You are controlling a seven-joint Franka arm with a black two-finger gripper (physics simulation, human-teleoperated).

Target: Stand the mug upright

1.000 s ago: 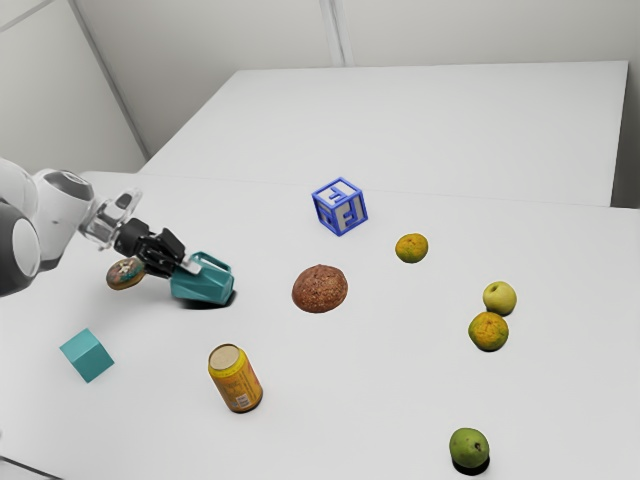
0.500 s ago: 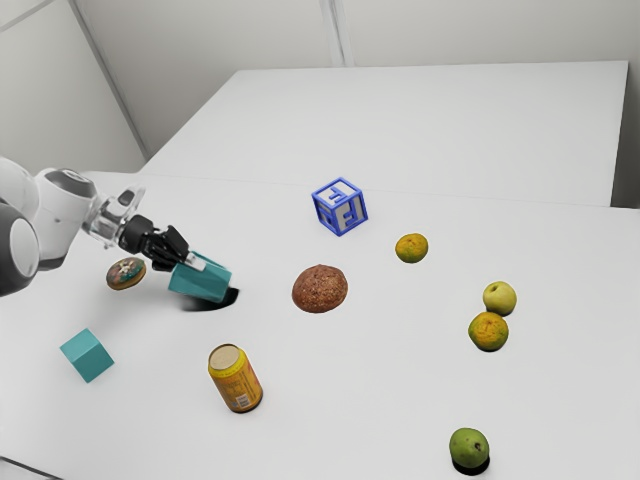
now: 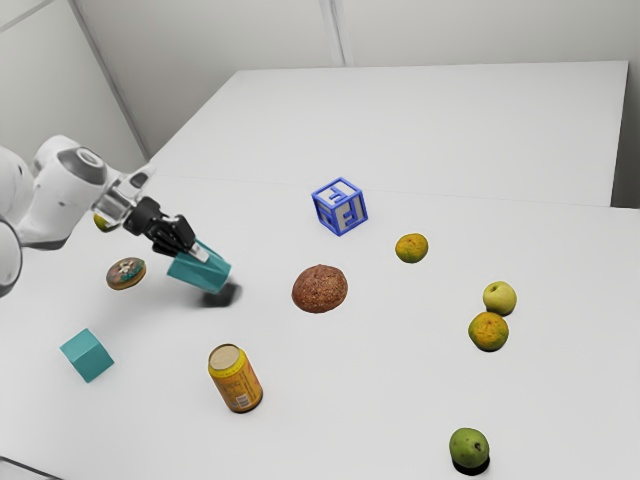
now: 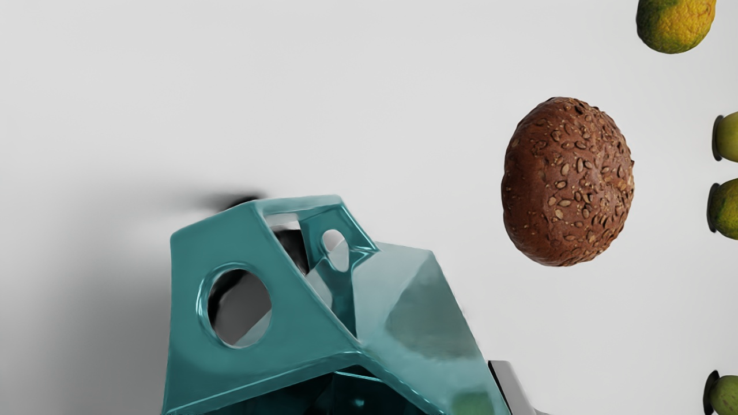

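1. Here's my gripper [image 3: 196, 252], pinching the mug [image 3: 202, 272] by its side wall; one finger [image 4: 509, 387] lies along the pale outer face in the wrist view, and I can't make out where the other bears.
2. The mug's hanging clear of the table [image 3: 400, 390], tilted, with its shadow [image 3: 221, 296] below, between the doughnut [image 3: 126, 273] and the bun [image 3: 320, 289]. It isn't standing upright here!
3. Handling, by my reckoning: a stiff shell, light to middling in weight, and that gloss could let it slip or swivel in my grip. If it's ceramic, a hard landing might chip it, so gentle does it.
4. Best hold? A firm wall near the mouth [image 4: 346, 395], pads flat to a facet, leaving the base free to meet the table squarely. I'd spare the angular pierced part [image 4: 225, 248], probably the handle; pulling there would invite a twist.
5. And what a looker: shiny teal, all flat planes and sharp creases, round holes through that pierced part, a dark hollow inside the mouth, paler reflections across the wall beside my finger.
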